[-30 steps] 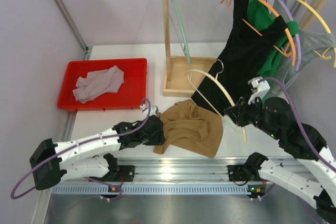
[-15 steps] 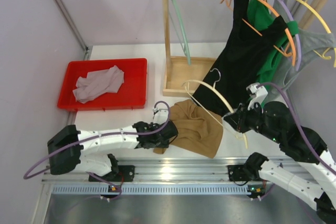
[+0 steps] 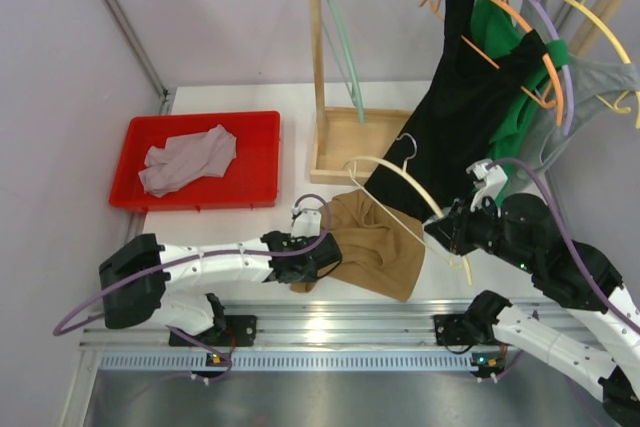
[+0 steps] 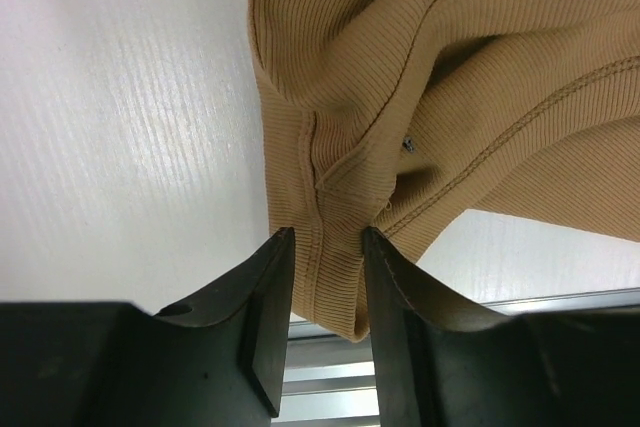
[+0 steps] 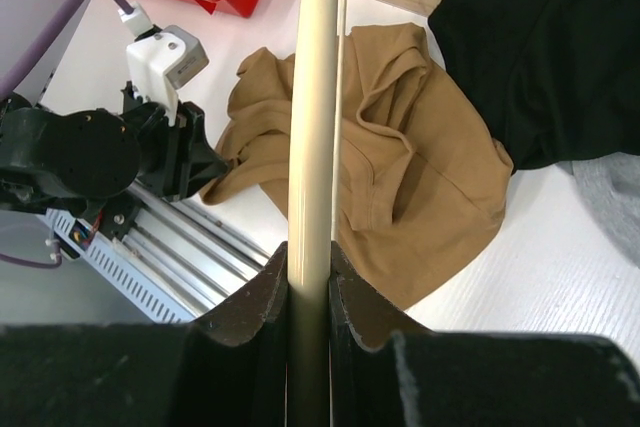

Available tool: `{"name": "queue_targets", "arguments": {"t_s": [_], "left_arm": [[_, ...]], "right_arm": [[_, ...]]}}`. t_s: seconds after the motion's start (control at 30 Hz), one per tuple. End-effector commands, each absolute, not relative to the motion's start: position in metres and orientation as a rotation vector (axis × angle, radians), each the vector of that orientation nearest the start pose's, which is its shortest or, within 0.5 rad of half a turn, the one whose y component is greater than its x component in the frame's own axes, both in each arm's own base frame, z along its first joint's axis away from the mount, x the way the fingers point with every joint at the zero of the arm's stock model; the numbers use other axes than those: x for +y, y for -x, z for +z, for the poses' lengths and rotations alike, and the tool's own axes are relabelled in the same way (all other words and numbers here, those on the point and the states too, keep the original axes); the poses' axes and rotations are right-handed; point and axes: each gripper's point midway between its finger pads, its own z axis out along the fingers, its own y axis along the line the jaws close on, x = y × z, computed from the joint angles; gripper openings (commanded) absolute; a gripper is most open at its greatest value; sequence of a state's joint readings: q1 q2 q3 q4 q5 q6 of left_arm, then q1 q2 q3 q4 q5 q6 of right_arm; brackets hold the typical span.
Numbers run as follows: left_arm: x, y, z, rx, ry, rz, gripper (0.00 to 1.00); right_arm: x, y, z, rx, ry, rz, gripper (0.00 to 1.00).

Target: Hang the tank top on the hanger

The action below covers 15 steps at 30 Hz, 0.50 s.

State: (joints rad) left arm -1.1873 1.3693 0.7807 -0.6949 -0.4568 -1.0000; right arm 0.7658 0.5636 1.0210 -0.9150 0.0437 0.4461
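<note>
The tan tank top [image 3: 375, 247] lies crumpled on the white table near the front edge. My left gripper [image 3: 322, 257] is at its lower-left corner. In the left wrist view the black fingers [image 4: 328, 237] are closing on a folded ribbed hem of the tank top [image 4: 450, 67]. My right gripper [image 3: 450, 232] is shut on one arm of the cream hanger [image 3: 400, 172] and holds it tilted above the top's right side, hook up. In the right wrist view the hanger bar [image 5: 318, 97] runs up from the jaws [image 5: 308, 252] across the tank top [image 5: 420, 167].
A red tray [image 3: 255, 162] holding a pale grey garment [image 3: 188, 159] sits at the left. A wooden rack [image 3: 320, 67] with a box base [image 3: 345, 147] stands at the back, carrying a black top [image 3: 460, 97], green garments and several coloured hangers. A metal rail [image 3: 330, 327] lines the front edge.
My left arm has lowered its gripper and partly closed it at the tank top's lower-left corner. The right gripper has moved the hanger slightly down and toward the front.
</note>
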Motion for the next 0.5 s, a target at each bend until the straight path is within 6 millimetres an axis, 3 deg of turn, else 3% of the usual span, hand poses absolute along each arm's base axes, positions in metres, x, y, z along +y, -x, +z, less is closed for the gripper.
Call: {"name": "queue_targets", "arguments": {"t_s": [0.0,0.1,0.47], "left_arm": [[-0.2294,-0.1402,0.0537,2.583,-0.172,-0.1,0.39],[-0.2335,-0.1382,0.0565,2.586,-0.187,-0.127,0.44],[-0.2257,-0.1364,0.0486,2.609,-0.199,-0.057,0.45]], "right_arm": [[0.1509,-0.1353,0.288,2.019,0.33,0.755,0.0],[0.1498,-0.1355,0.2869,2.022,0.331,0.746,0.0],[0.1514,-0.1366,0.2801,2.03,0.33,0.746,0.0]]}}
